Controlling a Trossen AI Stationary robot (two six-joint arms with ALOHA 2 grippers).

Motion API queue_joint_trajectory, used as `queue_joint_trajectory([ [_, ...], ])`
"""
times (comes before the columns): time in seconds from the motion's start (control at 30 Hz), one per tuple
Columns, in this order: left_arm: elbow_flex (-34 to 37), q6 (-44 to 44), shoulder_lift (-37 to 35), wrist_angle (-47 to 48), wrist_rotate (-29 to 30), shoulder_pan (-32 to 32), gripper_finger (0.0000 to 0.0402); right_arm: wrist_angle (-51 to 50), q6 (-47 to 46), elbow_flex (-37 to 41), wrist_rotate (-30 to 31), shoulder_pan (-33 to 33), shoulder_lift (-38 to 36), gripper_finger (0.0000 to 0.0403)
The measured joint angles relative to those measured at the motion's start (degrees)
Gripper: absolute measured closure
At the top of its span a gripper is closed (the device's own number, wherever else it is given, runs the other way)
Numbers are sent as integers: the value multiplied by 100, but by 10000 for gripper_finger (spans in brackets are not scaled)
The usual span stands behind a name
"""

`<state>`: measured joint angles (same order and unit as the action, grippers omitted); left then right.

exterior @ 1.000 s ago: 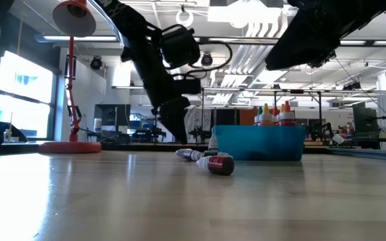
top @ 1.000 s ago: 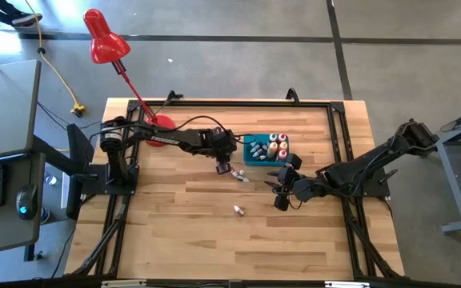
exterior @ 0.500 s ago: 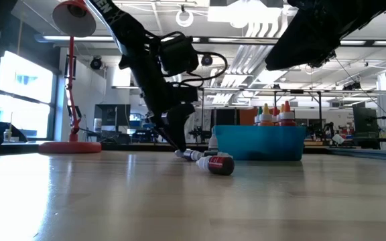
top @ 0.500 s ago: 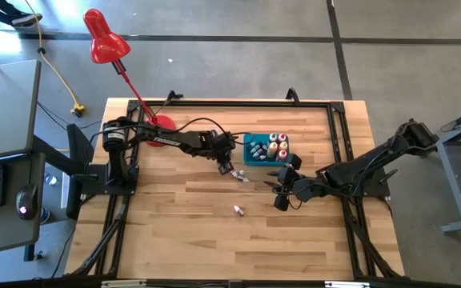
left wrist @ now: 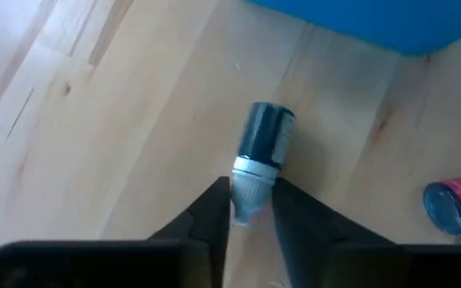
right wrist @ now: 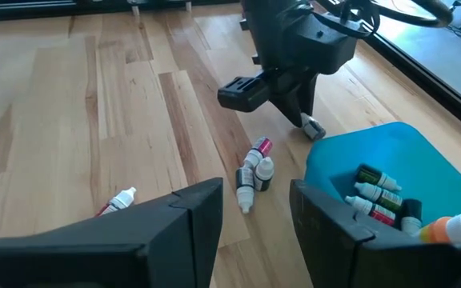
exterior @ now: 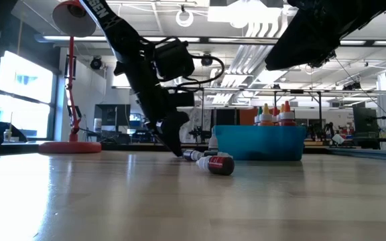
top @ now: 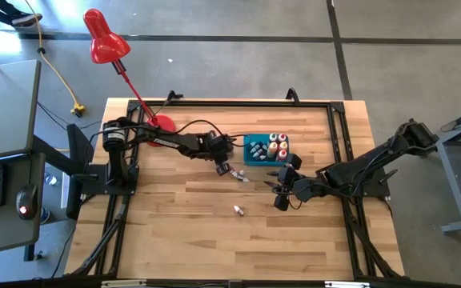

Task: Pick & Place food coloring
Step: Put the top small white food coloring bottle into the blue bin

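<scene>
My left gripper (top: 222,166) is down at the table just left of the blue bin (top: 250,160), its fingers closed about a small dark food coloring bottle (left wrist: 264,138) that lies on its side. Two or three more bottles, one red-labelled, lie close together (top: 239,176) on the wood beside it, also showing as a cluster (right wrist: 254,172) in the right wrist view. One pale bottle (top: 238,211) lies alone nearer the near edge. My right gripper (top: 281,189) hovers open over the table to the right of them, touching nothing. My left gripper has the dark bottle by its pale cap end (left wrist: 249,186), pinched between the two fingers, one on each side. The fingers (left wrist: 214,220) come slanting down from the table's left and lie along the bottle. The bottle lies flat on the table.
The blue bin (exterior: 256,142) holds upright yellow-orange and red bottles (top: 277,145) and several small ones lying in it (right wrist: 374,196). A red desk lamp stands with its base (top: 163,123) on the far left of the table. Bare wood lies toward the near edge.
My left gripper has come down to the table and shifted slightly toward the left edge, ending with its fingers around the dark bottle's cap. The bottles and my right arm have stayed put.
</scene>
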<state>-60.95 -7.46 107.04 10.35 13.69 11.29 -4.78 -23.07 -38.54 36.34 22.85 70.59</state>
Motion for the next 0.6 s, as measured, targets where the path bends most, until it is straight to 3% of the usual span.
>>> queue_joint_trajectory([
  [0.2, 0, 72, 0, -15, -48, -4, 389, 4, -2, 0, -2, 2, 0, 263],
  [0.43, -8, 15, -72, 52, 35, -4, 361, 4, -2, 0, -9, 2, 0, 263],
  [0.6, 2, 8, -148, 21, 38, -20, 385, 8, -2, 0, -11, 2, 0, 263],
])
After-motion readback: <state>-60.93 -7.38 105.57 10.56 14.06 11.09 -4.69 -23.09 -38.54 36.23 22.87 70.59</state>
